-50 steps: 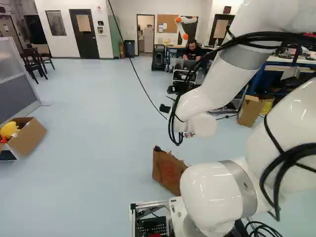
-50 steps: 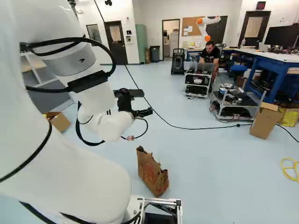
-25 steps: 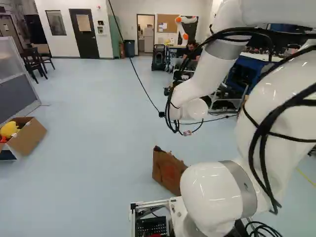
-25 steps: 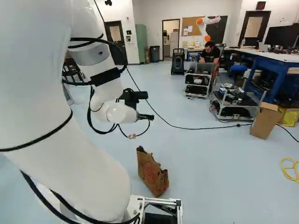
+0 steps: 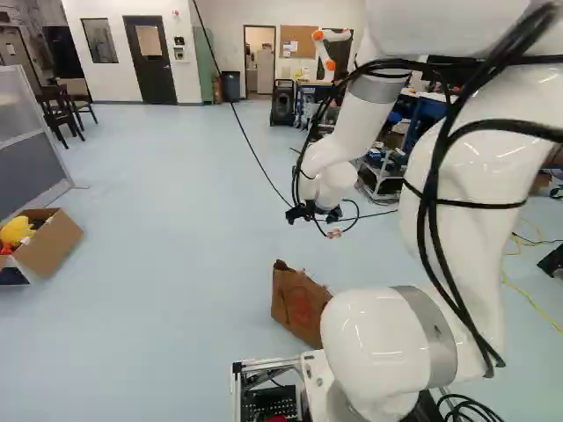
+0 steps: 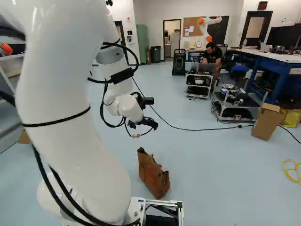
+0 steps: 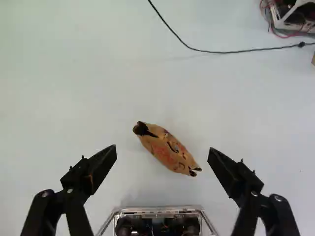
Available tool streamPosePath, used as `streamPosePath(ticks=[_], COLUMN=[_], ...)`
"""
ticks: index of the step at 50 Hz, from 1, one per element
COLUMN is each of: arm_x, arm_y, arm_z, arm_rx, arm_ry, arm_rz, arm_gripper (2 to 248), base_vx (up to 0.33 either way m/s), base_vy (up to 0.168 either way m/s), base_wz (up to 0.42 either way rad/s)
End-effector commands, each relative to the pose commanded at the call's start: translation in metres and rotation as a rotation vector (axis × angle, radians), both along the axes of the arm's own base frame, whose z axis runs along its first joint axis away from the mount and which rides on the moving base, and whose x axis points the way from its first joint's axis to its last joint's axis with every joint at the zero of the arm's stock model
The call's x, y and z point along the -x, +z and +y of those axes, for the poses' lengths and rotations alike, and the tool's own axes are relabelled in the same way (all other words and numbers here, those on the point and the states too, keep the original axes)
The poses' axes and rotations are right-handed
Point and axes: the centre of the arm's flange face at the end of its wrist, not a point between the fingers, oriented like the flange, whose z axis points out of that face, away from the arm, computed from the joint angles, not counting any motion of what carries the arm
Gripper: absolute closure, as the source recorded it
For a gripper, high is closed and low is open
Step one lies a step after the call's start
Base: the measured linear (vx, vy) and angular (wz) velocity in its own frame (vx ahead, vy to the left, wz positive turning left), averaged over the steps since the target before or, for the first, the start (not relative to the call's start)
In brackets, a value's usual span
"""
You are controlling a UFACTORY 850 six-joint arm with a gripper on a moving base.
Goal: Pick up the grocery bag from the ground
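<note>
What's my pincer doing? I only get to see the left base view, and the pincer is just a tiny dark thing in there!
Observer: In the wrist view the pincer is open, its fingers wide apart.
Operator: Is it lined up with anything?
Observer: Looking along it, the paper grocery bag shows in the gap between the fingers, but isn't gripped.
Operator: Part of the bag is hidden for me. Is it squished against the base's metal frame?
Observer: No, the wrist view shows a strip of floor between the bag and the frame.
</note>
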Motion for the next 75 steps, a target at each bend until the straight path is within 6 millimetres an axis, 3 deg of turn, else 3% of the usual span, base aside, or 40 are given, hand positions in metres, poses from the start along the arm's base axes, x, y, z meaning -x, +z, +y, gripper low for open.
streamPosePath(ticks=[51,75], arm_x=[-0.068,-0.084], arm_y=[-0.129,-0.194], arm_z=[-0.007,-0.008], arm_rx=[-0.009,0.149], arm_ry=[-0.004,0.405], arm_rz=[0.201,0.277], arm_gripper=[3,3], base_vx=[0.000,0.000], base_vy=[0.000,0.000], base_wz=[0.000,0.000])
